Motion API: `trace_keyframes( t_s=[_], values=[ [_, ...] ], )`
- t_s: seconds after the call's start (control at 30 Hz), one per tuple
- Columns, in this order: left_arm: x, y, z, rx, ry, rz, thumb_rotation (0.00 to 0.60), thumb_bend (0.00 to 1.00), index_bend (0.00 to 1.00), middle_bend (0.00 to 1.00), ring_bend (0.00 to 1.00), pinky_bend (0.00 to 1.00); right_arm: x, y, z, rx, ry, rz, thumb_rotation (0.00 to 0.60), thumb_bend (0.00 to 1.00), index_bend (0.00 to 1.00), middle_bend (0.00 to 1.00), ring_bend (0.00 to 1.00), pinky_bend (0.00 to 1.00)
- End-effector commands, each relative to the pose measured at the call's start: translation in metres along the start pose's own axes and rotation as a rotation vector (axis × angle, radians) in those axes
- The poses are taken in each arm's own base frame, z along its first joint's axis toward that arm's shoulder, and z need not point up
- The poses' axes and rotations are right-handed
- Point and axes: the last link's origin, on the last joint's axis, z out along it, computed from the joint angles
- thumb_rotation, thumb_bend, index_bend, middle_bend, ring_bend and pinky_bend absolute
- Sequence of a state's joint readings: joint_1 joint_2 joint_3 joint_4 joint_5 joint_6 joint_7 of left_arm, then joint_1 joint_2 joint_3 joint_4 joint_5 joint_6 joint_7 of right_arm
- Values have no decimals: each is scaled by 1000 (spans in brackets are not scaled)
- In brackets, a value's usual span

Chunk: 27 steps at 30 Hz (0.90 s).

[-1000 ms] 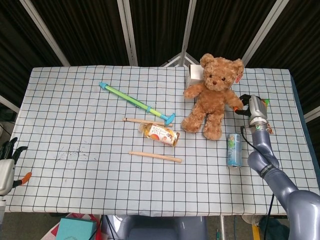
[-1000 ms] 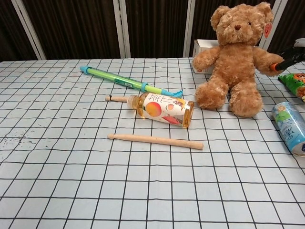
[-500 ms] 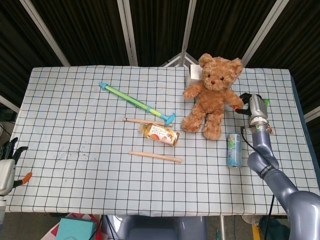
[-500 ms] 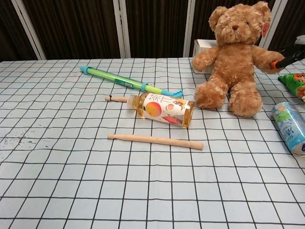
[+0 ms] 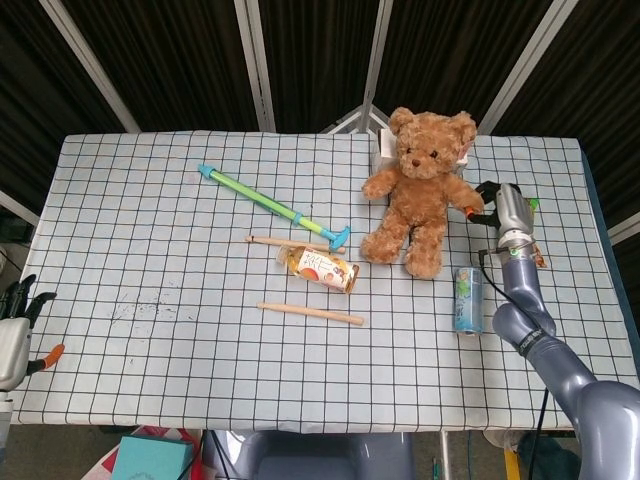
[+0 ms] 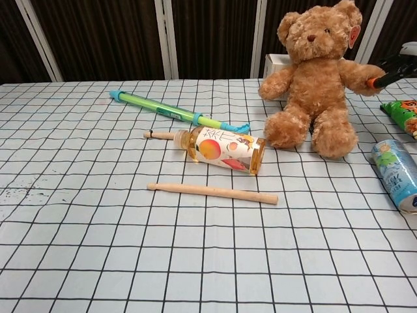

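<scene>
Teddy bear (image 5: 418, 192) sits at the upper right of the head view, on a table (image 5: 150, 230) covered by a white cloth with a black grid, and the right hand (image 5: 497, 207) grips the paw on the right-hand side of the frame. At the near left corner, the left hand (image 5: 18, 322) hangs off the table edge, holding nothing, its dark fingers apart. Below the front edge, at the bottom of the frame, lies a teal box (image 5: 152, 457). Nearest on the cloth in the chest view is a wooden stick (image 6: 212, 192); just behind it lies a bottle (image 6: 225, 148) on its side, with a white label showing fruit and Asian characters too small to read. A second wooden stick (image 6: 158, 135) pokes out from behind the bottle. At the right edge a blue-green drink can (image 6: 397, 175) lies on its side, its print unreadable, and behind it sits a green snack bag (image 6: 402, 113). Farther back a green and blue water squirter (image 6: 177, 113) lies slantwise. A round red tag (image 6: 354, 36) hangs by the bear's ear, and a white box (image 6: 276, 65) stands behind the bear. Beyond the table are dark corrugated panels (image 5: 190, 60) between pale metal posts.
</scene>
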<state>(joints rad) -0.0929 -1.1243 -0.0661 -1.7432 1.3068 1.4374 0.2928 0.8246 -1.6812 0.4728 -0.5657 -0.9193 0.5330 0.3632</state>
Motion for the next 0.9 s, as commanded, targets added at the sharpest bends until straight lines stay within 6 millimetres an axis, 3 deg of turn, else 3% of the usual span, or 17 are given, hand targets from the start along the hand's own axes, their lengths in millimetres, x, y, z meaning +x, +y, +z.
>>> trace_keyframes(
  t_s=[0.03,0.4,0.63,0.9],
  values=[
    [1,0,-1,-1,2,-3,600,310,212,0,0,118,-5,8,-2,-23,-18,-6,600,469,683,589,396,0],
    [0,0,0,-1,0,0,600,310,213,0,0,118,5,0,-1,4,15,-10,600,469,683,589,396,0],
    [0,0,-1,-2,2,-1,600,310,213,0,0,118,2,12,-5,-22,-5,-22,600,469,683,589,396,0],
    [0,0,0,-1,-1,0,600,310,212,0,0,118,11,1,-5,10,20,-20,600,468,683,589,396,0]
  ],
)
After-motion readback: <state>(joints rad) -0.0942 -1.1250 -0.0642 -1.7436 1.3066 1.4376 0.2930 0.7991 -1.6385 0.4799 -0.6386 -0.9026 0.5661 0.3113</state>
